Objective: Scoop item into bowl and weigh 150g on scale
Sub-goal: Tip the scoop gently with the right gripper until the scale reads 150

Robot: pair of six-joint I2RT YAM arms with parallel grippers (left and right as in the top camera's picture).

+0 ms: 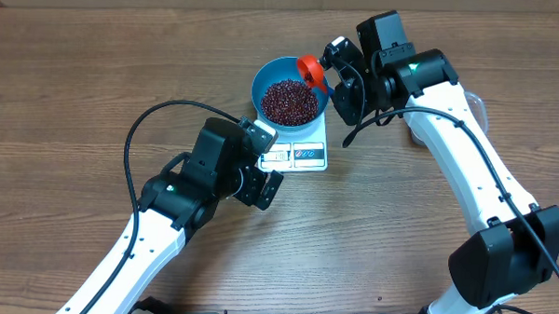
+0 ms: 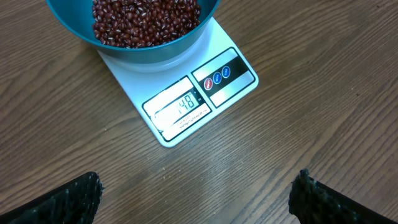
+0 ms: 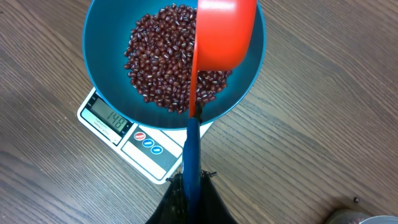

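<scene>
The small dark red-brown beans lie in a loose heap inside the deep, round, bright-blue bowl. The bowl sits on the flat white rectangular kitchen scale and covers most of its platform. The scale's display reads 148, so the weighing looks almost done; by my judgement only a few more beans are needed to reach 150. An orange-red plastic scoop with a blue handle hangs tipped over the bowl on the right arm's side, its handle pinched in the closed right claw. The left claw is spread wide and empty, hovering above the brown wood-grain table just in front of the scale. The scoop shows only its back in the right wrist view, but from overhead it looks empty or nearly so. The right claw's fingers are mostly cut off at the picture's edge. In the left wrist view the display's first digit is faint and the bowl's far side is out of frame. No supply of spare beans can be made out.
</scene>
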